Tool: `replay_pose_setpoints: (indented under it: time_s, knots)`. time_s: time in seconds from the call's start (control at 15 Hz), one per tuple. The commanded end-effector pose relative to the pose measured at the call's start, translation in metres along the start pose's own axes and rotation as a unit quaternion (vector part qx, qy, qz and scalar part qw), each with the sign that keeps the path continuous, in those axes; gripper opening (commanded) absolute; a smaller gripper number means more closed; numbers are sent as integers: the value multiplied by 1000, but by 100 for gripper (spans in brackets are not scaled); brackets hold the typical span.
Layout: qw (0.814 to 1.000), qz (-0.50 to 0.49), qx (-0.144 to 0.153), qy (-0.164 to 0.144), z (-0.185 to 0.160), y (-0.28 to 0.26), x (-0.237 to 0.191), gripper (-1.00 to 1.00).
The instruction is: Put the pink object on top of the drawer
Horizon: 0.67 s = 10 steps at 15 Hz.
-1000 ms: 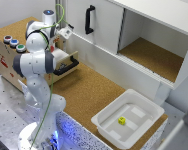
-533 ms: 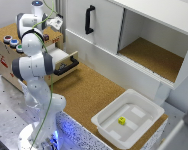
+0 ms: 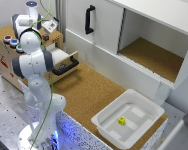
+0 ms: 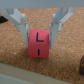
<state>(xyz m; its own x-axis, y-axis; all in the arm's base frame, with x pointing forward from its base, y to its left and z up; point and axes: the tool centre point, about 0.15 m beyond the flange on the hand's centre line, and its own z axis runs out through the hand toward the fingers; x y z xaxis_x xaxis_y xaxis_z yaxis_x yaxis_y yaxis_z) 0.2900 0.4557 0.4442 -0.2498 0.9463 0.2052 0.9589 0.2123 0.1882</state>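
Cork top of drawer (image 3: pixel 24 37) | gripper (image 4: pixel 39 31) closed, fingers gripping pink object (image 4: pixel 39 43) | rear edge near

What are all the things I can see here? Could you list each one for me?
pink object: one, reddish-pink with black marks, held over the cork top between the gripper's fingers
drawer: one, light wood, pulled open, black bar handle, at the exterior view's left
buttons: a few, round, coloured, on the drawer unit's top
white cabinet: one, vertical black handle, open cork-floored compartment at the exterior view's right
white tray: one, on the cork-topped table near the front
yellow cube: one, small, inside the tray
robot arm: one, white, reaching up over the drawer unit
gripper: one, fingers closed on the pink object, gripping it
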Motion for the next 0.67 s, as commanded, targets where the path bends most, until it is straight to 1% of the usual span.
replay_pose_setpoints:
  time_s: [0.0,0.13,0.6]
  knots:
    - [997,44,39,-49,8,33,30,100]
    - [997,46,33,-52,3,31,28,100]
    - [997,46,33,-52,3,31,28,100]
